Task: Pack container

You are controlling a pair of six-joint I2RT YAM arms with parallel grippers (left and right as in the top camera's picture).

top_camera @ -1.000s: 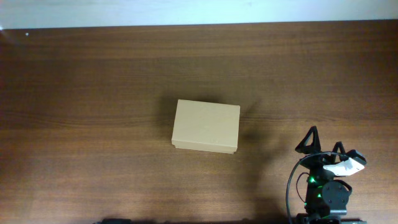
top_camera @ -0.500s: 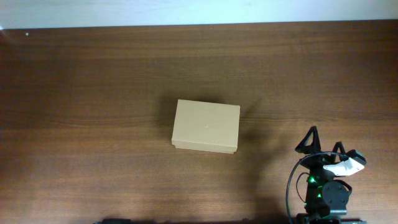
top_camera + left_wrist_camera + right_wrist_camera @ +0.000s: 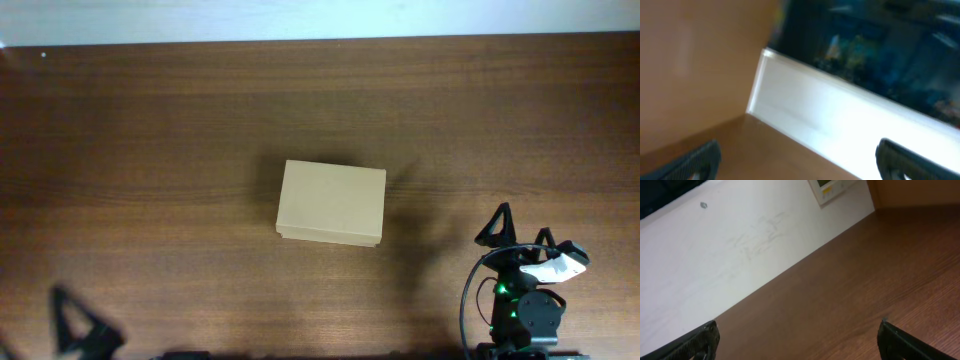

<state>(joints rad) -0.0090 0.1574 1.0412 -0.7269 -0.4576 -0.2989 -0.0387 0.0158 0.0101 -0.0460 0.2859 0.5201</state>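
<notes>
Container: we are seeing the small rectangular light-brown cardboard box lying mid-table on the dark brown wooden table, lid shut, nothing touching it.
Left gripper: we are catching it as a dark blur at the table's near left corner, well apart from the box; jaws standing wide, gripping nothing.
Right gripper: we are finding it near the table's near right corner, apart from the box; its black fingers are spreading fully, empty.

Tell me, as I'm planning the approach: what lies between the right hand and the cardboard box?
Only bare table: the overhead view shows nothing between the right hand and the box.
</notes>
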